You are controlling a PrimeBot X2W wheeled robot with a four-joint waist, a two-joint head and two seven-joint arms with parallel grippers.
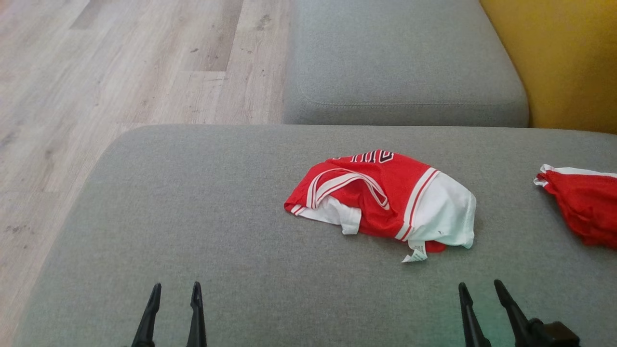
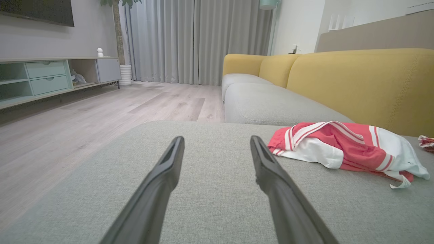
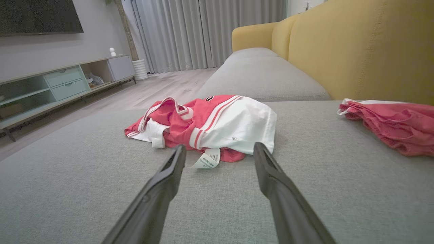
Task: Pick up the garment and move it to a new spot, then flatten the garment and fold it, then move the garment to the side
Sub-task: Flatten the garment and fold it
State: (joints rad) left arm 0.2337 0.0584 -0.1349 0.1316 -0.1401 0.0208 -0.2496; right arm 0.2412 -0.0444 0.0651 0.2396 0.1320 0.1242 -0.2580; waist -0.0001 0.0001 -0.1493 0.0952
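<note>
The crumpled red-and-white garment (image 1: 385, 197) sits a bit right of centre on the grey cushion (image 1: 193, 202), closer to its far edge, with its white care label (image 1: 415, 253) poking toward the near edge. A second red garment (image 1: 585, 207) is bunched up toward the right edge, well apart from it. Both tools are at the near edge with fingers parted and gripping nothing: the left tool (image 1: 176, 285) by the near-left corner, the right tool (image 1: 480, 283) just short of that label.
</note>
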